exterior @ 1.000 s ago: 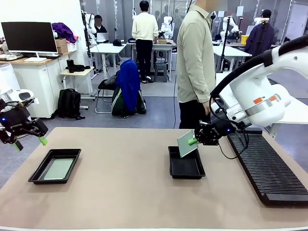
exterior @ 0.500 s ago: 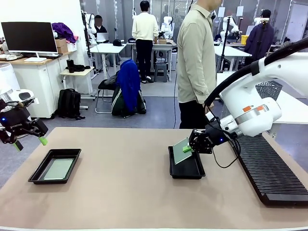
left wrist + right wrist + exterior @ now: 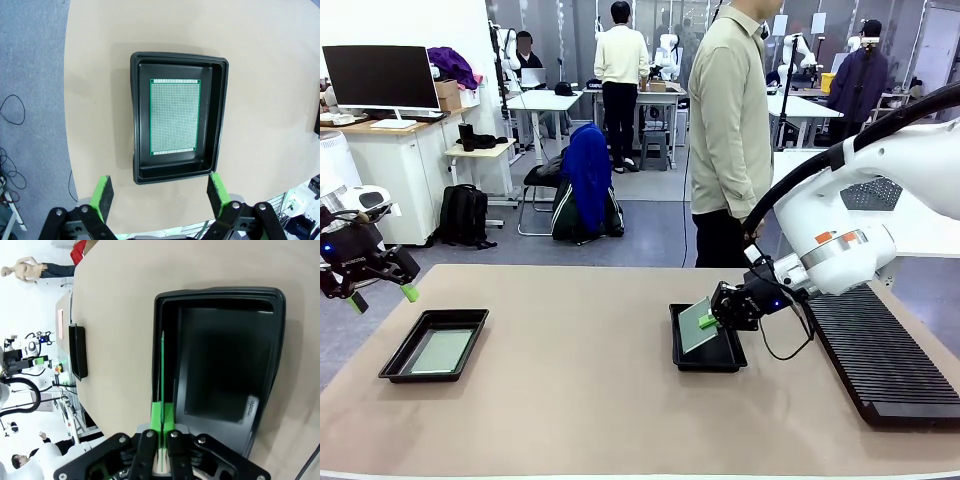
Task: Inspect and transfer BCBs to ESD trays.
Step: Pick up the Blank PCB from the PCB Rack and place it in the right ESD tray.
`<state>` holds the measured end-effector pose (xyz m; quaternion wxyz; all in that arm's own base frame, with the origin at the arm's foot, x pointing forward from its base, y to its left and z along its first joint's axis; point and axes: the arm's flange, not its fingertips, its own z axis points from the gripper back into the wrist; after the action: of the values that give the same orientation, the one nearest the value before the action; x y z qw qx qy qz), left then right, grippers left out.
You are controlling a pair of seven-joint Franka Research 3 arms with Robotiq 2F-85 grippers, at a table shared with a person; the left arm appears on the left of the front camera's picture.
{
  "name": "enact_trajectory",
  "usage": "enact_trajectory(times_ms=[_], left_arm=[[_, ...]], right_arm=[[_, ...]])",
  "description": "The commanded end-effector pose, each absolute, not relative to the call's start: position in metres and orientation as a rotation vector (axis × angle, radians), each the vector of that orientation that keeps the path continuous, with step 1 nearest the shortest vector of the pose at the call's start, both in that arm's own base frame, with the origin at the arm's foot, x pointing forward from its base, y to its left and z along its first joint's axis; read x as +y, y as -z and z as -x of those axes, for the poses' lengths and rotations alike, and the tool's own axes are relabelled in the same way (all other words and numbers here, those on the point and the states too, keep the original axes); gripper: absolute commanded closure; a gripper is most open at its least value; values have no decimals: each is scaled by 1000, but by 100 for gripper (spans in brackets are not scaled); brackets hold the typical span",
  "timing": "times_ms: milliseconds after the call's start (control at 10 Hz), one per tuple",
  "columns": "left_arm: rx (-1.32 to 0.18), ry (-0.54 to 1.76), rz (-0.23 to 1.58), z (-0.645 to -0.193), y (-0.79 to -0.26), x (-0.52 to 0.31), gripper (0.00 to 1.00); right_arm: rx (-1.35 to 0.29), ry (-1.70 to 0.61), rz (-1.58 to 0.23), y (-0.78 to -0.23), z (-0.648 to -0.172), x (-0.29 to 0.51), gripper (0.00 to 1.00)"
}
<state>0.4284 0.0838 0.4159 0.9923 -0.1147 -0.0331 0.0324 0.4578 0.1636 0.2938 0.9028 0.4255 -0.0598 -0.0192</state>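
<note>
My right gripper (image 3: 708, 320) (image 3: 162, 416) is shut on a thin pale green BCB (image 3: 694, 325) (image 3: 162, 370), held tilted over the middle black ESD tray (image 3: 706, 359) (image 3: 225, 360), its lower edge down inside the tray near the left wall. In the right wrist view the board shows edge-on. A second ESD tray (image 3: 432, 346) (image 3: 177, 117) lies at the table's left with another BCB (image 3: 441, 351) (image 3: 174, 116) flat on its floor. My left gripper (image 3: 382, 296) (image 3: 161, 197) hangs open above the table's left edge, looking straight down on that tray.
A long black ribbed rack (image 3: 875, 350) runs along the table's right side. A person in a beige shirt (image 3: 728, 120) stands at the far edge behind the middle tray. Bare tabletop (image 3: 570, 390) stretches between the two trays.
My right arm has come down and to the left, lowering the tilted board from above the middle tray into it. The left arm has stayed still.
</note>
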Motion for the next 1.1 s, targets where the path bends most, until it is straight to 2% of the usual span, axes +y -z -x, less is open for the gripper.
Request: enact_trajectory(times_ms=[0, 1000], left_arm=[[-80, -51, 236, -430, -415, 85, 0], [-80, -51, 236, -430, -415, 85, 0]], right_arm=[[-167, 44, -898, -284, -462, 166, 98], [-108, 55, -870, -280, -460, 162, 98]])
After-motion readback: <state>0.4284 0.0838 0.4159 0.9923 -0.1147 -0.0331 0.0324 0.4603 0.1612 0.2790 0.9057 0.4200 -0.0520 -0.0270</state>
